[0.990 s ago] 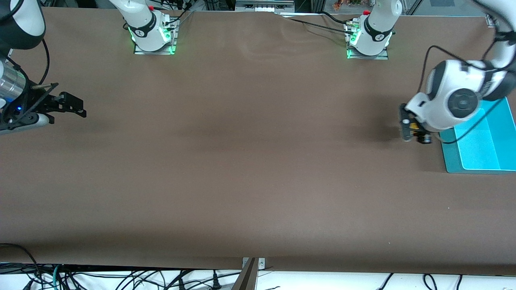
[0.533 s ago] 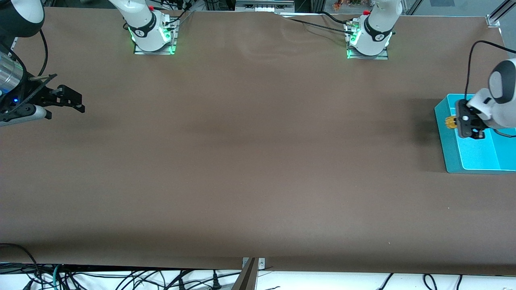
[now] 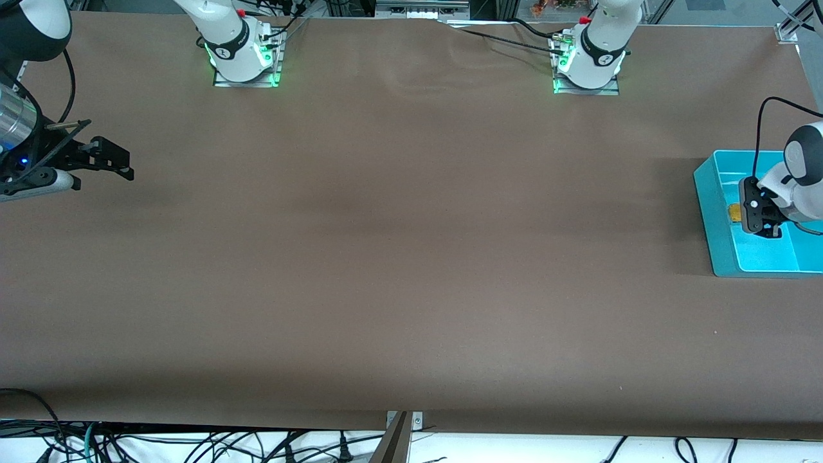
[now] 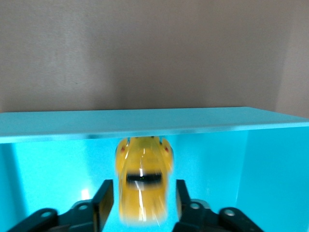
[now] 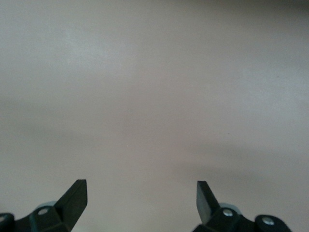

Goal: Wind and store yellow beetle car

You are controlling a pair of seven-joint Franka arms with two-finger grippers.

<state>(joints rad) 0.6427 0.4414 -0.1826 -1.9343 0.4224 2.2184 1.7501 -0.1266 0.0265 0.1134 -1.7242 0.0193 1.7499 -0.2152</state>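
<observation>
The yellow beetle car (image 4: pixel 143 179) shows blurred between the fingers of my left gripper (image 4: pixel 144 188), with a thin gap of teal on each side. It is inside the teal bin (image 4: pixel 145 121), close to the bin's wall. In the front view the car (image 3: pixel 733 212) is a small yellow spot beside my left gripper (image 3: pixel 757 217), low inside the bin (image 3: pixel 712 218) at the left arm's end of the table. The left gripper is open. My right gripper (image 3: pixel 119 164) is open and empty, waiting over the right arm's end of the table; it also shows in the right wrist view (image 5: pixel 141 187).
The brown table (image 3: pixel 411 257) bears nothing else. Both arm bases (image 3: pixel 244 58) stand along its edge farthest from the front camera. Cables hang below the nearest edge.
My left gripper carried the car from the table beside the bin to over the bin, lowered into it, and its fingers have parted from the car. The right arm has barely moved.
</observation>
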